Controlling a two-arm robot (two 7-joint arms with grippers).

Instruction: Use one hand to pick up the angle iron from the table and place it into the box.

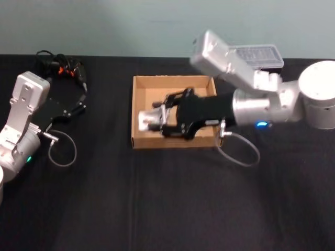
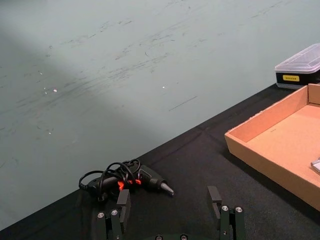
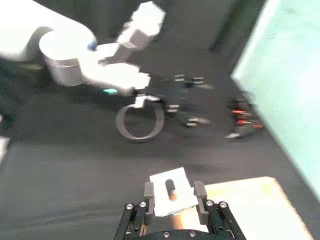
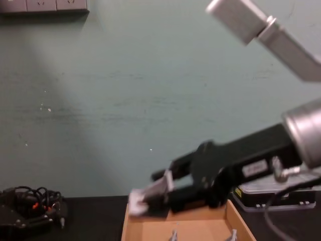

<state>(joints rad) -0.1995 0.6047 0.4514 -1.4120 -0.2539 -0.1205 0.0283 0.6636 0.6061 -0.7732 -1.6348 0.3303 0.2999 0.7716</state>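
The silver angle iron (image 1: 148,119) hangs above the tan cardboard box (image 1: 172,83), near its left wall. My right gripper (image 1: 162,118) is shut on it, reaching in from the right. In the right wrist view the slotted angle iron (image 3: 170,194) sits between the fingers (image 3: 200,192), over the box's left edge (image 3: 245,200). In the chest view the angle iron (image 4: 144,197) is held above the box (image 4: 175,227) by the right gripper (image 4: 168,191). My left gripper (image 2: 169,202) is open and parked at the table's left (image 1: 78,105).
A black case with a clear lid (image 1: 260,55) stands behind the box to the right. A corded electric screwdriver (image 1: 60,67) lies at the back left, beyond the left gripper. A small grey piece (image 2: 315,165) lies in the box. The black table (image 1: 167,204) stretches in front.
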